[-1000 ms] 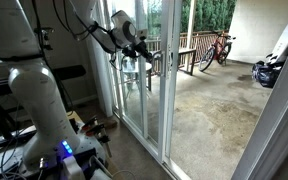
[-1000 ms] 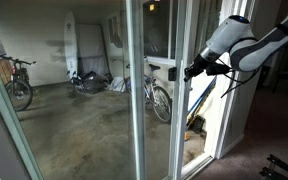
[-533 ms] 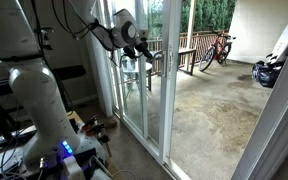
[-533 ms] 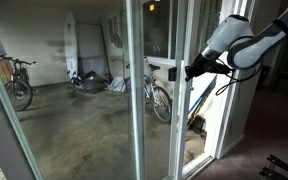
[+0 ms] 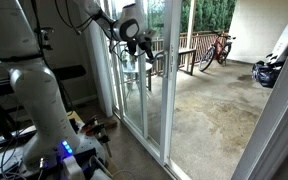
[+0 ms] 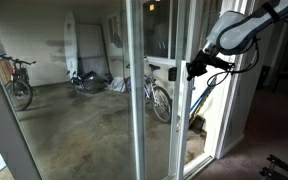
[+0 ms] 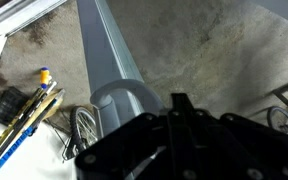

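Observation:
A sliding glass door with a white frame (image 5: 149,90) (image 6: 147,100) stands in both exterior views. My black gripper (image 5: 144,50) (image 6: 191,71) is at handle height against the frame's edge. In the wrist view the fingers (image 7: 181,101) are pressed together, shut, with nothing seen between them. The grey curved door handle (image 7: 122,101) lies just to their left, next to the grey door frame (image 7: 109,45). Whether the fingers touch the handle is hidden by the gripper body.
Beyond the glass is a concrete patio with bicycles (image 5: 216,48) (image 6: 160,100) (image 6: 19,82), a surfboard (image 6: 71,45) and a wooden railing (image 5: 179,55). Long-handled tools (image 7: 24,115) lean beside the door. The robot's white base (image 5: 45,151) stands indoors.
The arm's wrist and forearm have lifted and swung a little towards the door; the gripper stays shut at the handle. The door looks unmoved.

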Motion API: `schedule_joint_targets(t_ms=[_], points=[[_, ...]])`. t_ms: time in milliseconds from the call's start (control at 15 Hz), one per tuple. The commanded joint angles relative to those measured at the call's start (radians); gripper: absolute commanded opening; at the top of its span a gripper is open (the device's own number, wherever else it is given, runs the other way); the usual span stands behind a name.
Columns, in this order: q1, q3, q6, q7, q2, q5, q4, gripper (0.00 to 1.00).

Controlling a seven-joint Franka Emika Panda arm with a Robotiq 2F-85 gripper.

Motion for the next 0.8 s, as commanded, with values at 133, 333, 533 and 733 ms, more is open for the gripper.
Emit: schedule_joint_targets(t_ms=[133,333,533,733], points=[[-0.064,-0.091,-0.192,-0.168,0.055,0.131,0.092,0.04],[-0.074,-0.112,-0.273,-0.177,0.081,0.139,0.146,0.30],[-0.079,-0.132,-0.332,-0.186,0.109,0.144,0.197,0.42],[-0.085,-0.146,-0.377,-0.199,0.136,0.154,0.239,0.59]])
